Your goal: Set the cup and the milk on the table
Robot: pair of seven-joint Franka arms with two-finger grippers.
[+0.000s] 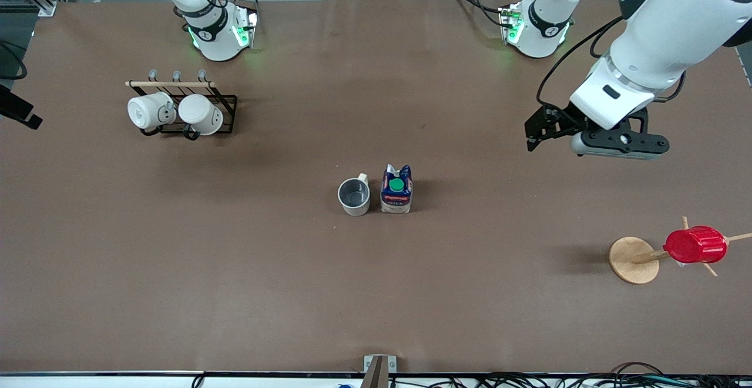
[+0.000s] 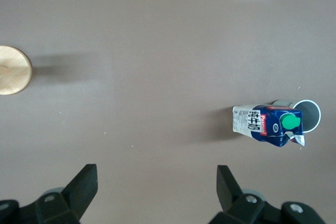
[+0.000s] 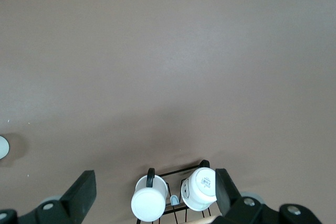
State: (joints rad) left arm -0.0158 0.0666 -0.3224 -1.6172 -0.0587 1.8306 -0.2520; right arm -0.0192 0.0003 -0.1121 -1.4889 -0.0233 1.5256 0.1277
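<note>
My left gripper [image 2: 155,192] hangs wide open and empty over the table [image 1: 235,270]; my right gripper [image 3: 152,195], spread wide over the mug rack [image 3: 176,203], waits. The cup [image 1: 354,196] stands beside the milk [image 1: 396,189].

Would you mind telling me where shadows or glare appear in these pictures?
Front view: green base lights tint the table; a soft shadow falls beside the milk. Left wrist view: the milk and cup look sharp, shadow alongside. Right wrist view: even light, no glare.
</note>
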